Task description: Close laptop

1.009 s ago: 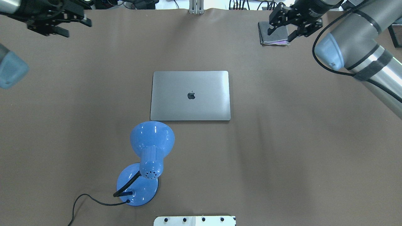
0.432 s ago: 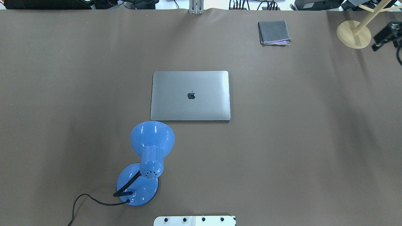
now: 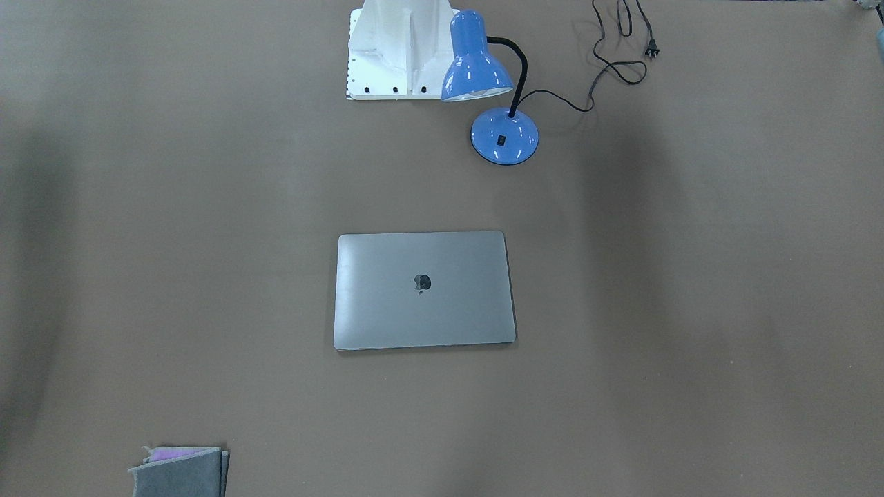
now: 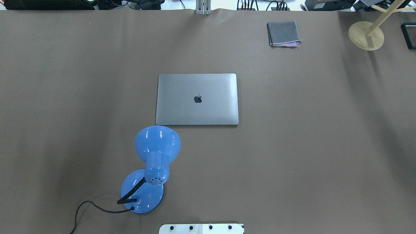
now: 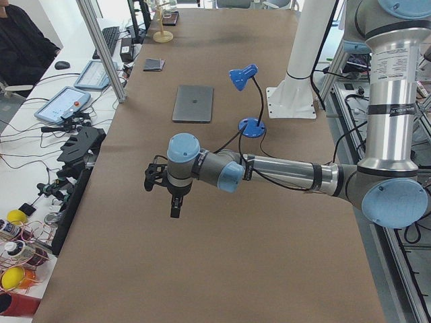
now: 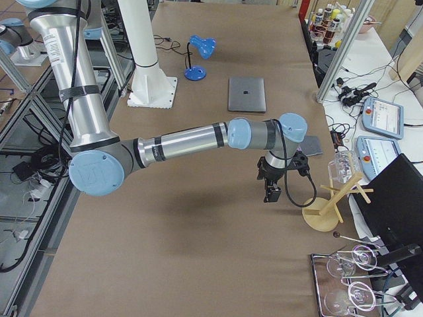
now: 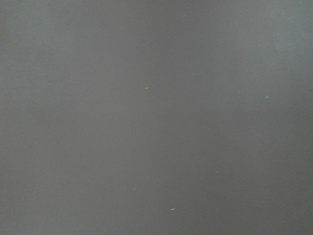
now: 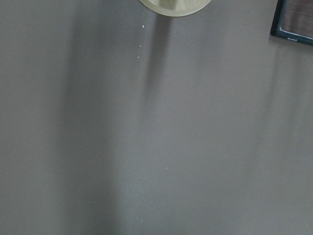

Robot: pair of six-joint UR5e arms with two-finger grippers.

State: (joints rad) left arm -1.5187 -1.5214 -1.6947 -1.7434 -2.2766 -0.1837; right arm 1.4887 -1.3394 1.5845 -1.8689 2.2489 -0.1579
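The laptop (image 4: 197,98) lies shut and flat at the middle of the brown table, its grey lid with the dark apple logo facing up. It also shows in the front view (image 3: 423,290), the left view (image 5: 193,102) and the right view (image 6: 246,94). My left gripper (image 5: 172,200) hangs over the table's left end, far from the laptop. My right gripper (image 6: 271,189) hangs over the right end, near a wooden stand. Each shows only in a side view, and it is open. The left wrist view shows only table surface; the right one also shows the edge of the stand's base and the corner of a dark frame.
A blue desk lamp (image 4: 152,159) stands near the laptop's near left corner, its cord trailing off. A grey felt pouch (image 4: 283,33) lies at the far right. A wooden stand (image 4: 366,35) is at the far right corner. The white robot base (image 3: 397,48) is at the near edge.
Both arms have left the overhead view: the left gripper from the far left corner, the right gripper from over the pouch out past the right edge. The laptop has not moved.
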